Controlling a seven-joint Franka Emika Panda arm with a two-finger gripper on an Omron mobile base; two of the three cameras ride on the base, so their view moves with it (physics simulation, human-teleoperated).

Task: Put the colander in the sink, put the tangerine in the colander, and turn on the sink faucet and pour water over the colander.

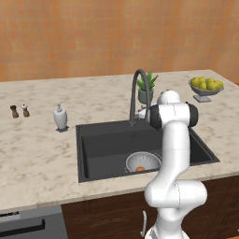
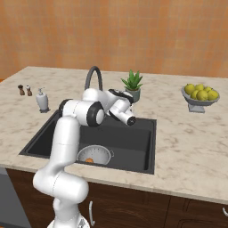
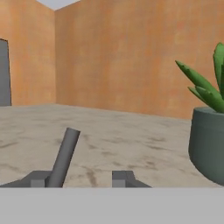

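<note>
The black sink (image 1: pixel 105 145) (image 2: pixel 136 147) holds the silver colander (image 1: pixel 146 159) (image 2: pixel 99 154) at its front, with the small orange tangerine (image 1: pixel 140 169) (image 2: pixel 89 160) inside it. Behind the basin stands the dark gooseneck faucet (image 1: pixel 136 86) (image 2: pixel 92 72). My gripper (image 2: pixel 124 99) (image 3: pixel 80 179) is low at the faucet's base, beside the potted plant. In the hand view its two fingertips (image 3: pixel 37 179) stand apart, and the slim grey lever (image 3: pixel 65 155) rises between them, close against the left one. No water shows at the spout.
A potted plant (image 1: pixel 146 88) (image 2: pixel 132 87) (image 3: pixel 209 146) stands just right of the gripper. A white pump bottle (image 1: pixel 60 117) (image 2: pixel 42 100) and two shakers (image 1: pixel 19 111) (image 2: pixel 25 90) sit left of the sink. The bowl of yellow-green fruit (image 1: pixel 206 87) (image 2: pixel 200 95) is far right.
</note>
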